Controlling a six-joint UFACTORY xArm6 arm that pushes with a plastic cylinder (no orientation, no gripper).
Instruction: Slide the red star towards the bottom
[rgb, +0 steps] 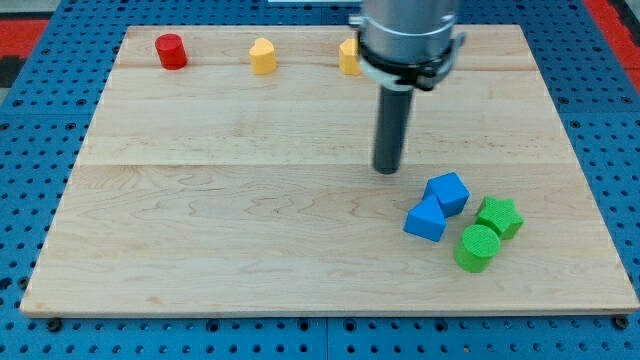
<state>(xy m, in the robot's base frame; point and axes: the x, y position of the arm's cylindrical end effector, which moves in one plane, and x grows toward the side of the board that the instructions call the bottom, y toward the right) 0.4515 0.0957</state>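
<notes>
**Rod tip near the blue blocks**

Wooden boards made up the table top, and it sat on a blue base with holes. My tip stood a bit right of the middle. It was just up and left of the blue cube, not touching it. A second blue block leaned against that cube. A green star and a green cylinder sat beside them, near the bottom right corner. Along the top edge were a red cylinder, a yellow heart-like block, and another yellow block half hidden by the arm. I could not see any red star. The arm had no pincer, only the rod.
</notes>
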